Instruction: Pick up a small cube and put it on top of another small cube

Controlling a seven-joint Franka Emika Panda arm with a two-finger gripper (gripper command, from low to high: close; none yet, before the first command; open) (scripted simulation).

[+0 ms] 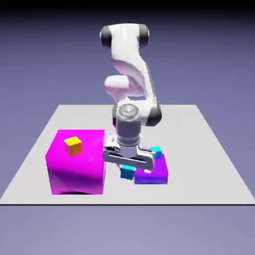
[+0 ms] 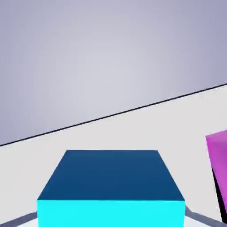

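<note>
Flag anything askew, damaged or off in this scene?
Nothing looks damaged or spilled. One mild oddity: the yellow cube sits turned relative to the edges of the magenta block under it. Harmless by the look of it.

The arm is coloured glossy white, with rounded segments; dark grey caps are seen beside its topmost segment.

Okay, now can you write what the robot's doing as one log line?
pincer: shut on blue cube | yellow cube: on big pink block | stacking: not yet done
</note>
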